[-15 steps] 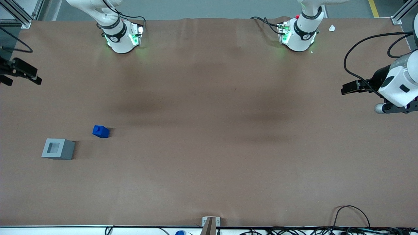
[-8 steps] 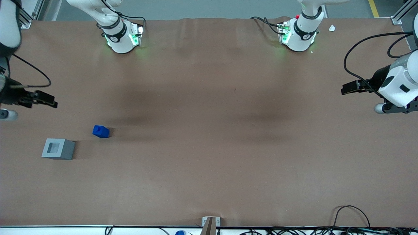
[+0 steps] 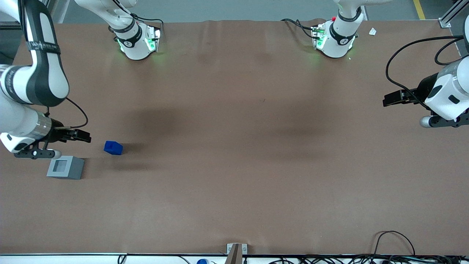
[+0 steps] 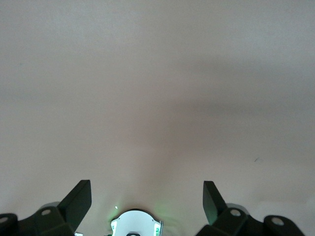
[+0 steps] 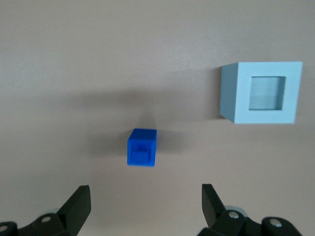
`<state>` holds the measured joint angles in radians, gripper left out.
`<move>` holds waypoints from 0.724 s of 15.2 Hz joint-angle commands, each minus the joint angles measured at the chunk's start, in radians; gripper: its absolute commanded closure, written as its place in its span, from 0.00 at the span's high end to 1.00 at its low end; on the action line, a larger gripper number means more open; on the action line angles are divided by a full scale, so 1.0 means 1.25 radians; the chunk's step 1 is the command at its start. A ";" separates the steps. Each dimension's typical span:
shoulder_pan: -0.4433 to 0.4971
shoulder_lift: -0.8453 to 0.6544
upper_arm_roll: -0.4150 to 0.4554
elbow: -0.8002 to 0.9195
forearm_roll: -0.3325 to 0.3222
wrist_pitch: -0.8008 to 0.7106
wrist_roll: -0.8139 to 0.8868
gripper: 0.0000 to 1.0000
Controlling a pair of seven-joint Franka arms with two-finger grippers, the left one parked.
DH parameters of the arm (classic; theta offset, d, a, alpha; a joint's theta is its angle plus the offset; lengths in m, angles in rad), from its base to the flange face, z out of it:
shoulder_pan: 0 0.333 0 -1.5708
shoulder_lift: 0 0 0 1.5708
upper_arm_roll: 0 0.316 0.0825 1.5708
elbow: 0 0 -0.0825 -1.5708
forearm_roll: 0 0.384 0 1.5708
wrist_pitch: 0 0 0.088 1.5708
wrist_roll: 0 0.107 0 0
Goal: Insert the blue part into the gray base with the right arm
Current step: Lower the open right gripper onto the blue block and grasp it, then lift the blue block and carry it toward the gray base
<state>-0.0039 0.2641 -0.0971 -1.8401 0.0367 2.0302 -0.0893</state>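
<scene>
The right arm (image 3: 34, 79) is reaching over the working arm's end of the brown table (image 3: 234, 176), and its gripper (image 3: 83, 136) is hovering above the surface with nothing between its fingers (image 5: 78, 204), which are spread wide apart. The blue part (image 3: 113, 147) is sitting on the table near the gripper, not touching it, a small bright-blue block with a smaller square stud facing up on its top. The gray base (image 3: 65, 167) is resting a little nearer the front camera than the blue part and apart from it, a light-gray box with a square recess opening upward in its top face. Soft shadows are lying on the table beside both blocks.
</scene>
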 commanded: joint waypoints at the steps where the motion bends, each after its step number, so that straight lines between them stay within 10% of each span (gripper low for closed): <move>1: 0.003 0.037 0.006 -0.002 0.010 0.040 -0.003 0.99; 11: 0.008 0.132 0.009 -0.004 0.015 0.078 0.066 0.87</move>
<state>-0.0002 0.4155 -0.0910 -1.8417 0.0423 2.1225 -0.0558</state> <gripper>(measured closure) 0.101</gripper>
